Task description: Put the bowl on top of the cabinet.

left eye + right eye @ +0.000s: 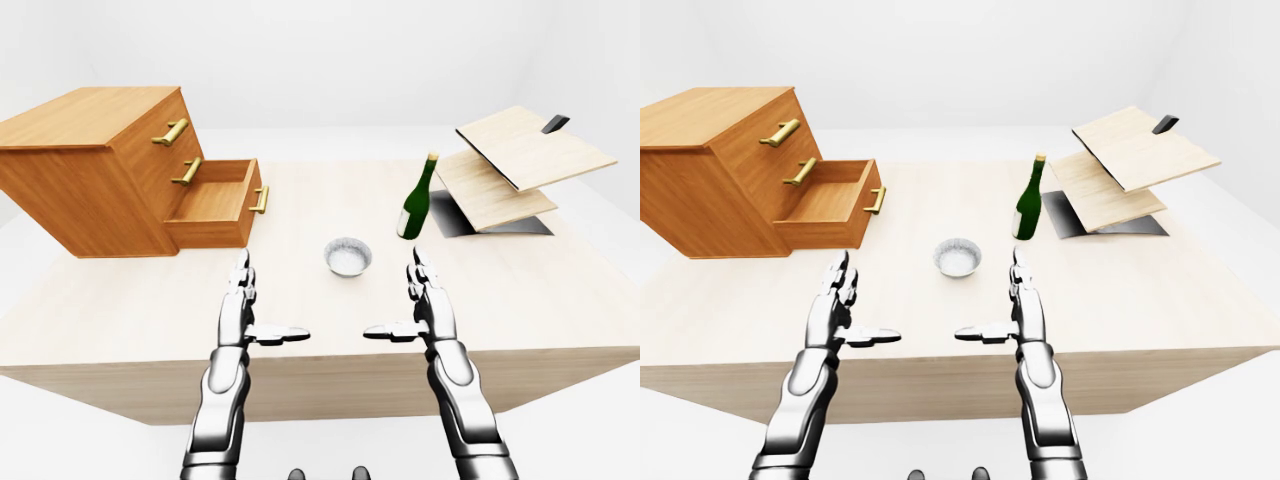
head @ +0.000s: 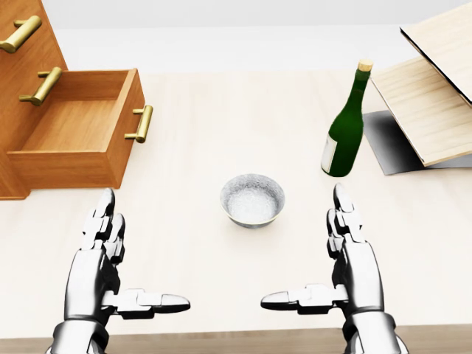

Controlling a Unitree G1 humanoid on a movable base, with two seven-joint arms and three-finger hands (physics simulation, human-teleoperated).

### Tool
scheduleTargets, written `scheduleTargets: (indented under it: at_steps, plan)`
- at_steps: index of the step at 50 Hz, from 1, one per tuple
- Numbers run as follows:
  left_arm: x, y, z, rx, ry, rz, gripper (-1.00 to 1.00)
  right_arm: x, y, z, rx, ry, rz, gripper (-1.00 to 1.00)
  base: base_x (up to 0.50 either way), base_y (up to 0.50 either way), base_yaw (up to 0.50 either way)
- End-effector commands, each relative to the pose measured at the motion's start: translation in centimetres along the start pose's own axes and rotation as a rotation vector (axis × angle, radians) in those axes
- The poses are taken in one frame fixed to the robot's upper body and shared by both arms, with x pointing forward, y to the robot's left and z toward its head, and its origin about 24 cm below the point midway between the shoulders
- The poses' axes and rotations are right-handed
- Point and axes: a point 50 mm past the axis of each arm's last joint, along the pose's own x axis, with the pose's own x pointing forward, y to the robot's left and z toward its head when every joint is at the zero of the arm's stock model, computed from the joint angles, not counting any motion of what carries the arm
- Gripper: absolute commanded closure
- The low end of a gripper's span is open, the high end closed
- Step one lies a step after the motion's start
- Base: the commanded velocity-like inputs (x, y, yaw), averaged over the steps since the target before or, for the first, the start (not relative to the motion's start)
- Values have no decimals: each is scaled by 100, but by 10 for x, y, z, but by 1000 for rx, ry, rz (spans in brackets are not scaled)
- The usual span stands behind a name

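A small grey bowl (image 2: 252,199) stands upright in the middle of the light wooden table (image 2: 221,110), empty. The wooden cabinet (image 1: 95,165) sits at the table's left, its bottom drawer (image 2: 77,136) pulled out; its flat top (image 1: 80,112) is bare. My left hand (image 2: 129,258) hovers open below and left of the bowl, thumb pointing inward. Mirroring it, my right hand (image 2: 317,254) is open below and right of the bowl. Neither hand touches the bowl.
A green wine bottle (image 2: 345,125) stands upright to the right of the bowl. Beyond it at the right, tilted wooden boards (image 1: 520,165) rest over a dark plate (image 1: 490,222). The table's near edge (image 1: 320,375) runs just under my wrists.
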Motion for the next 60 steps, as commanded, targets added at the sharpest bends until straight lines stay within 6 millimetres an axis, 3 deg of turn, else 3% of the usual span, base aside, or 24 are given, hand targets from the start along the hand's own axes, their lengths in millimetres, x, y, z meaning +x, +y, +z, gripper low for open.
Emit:
scheduleTargets:
  at_steps: [1,10,25,32,48,60]
  plan:
    - [-3,7,2,-6,-38,-9,-100,-4,-10,4,-28,-17,-17,-100,0,0,0]
    - [-16,12,19,-28,-82,-13,-100,-16,-6,23,-71,-46,-26,-100,0,0,0]
    - [-49,28,65,-70,-217,-13,-100,-56,-1,86,-162,-307,-18,-100,0,0,0]
    - [-64,32,83,-77,-298,-8,-100,-71,0,103,-184,-378,-25,-100,0,0,0]
    - [-85,39,106,-80,-405,7,-100,-82,5,113,-307,-412,-10,-100,0,0,0]
    - [-84,42,110,-81,-429,19,-100,-78,6,108,-291,-391,8,-100,0,50,0]
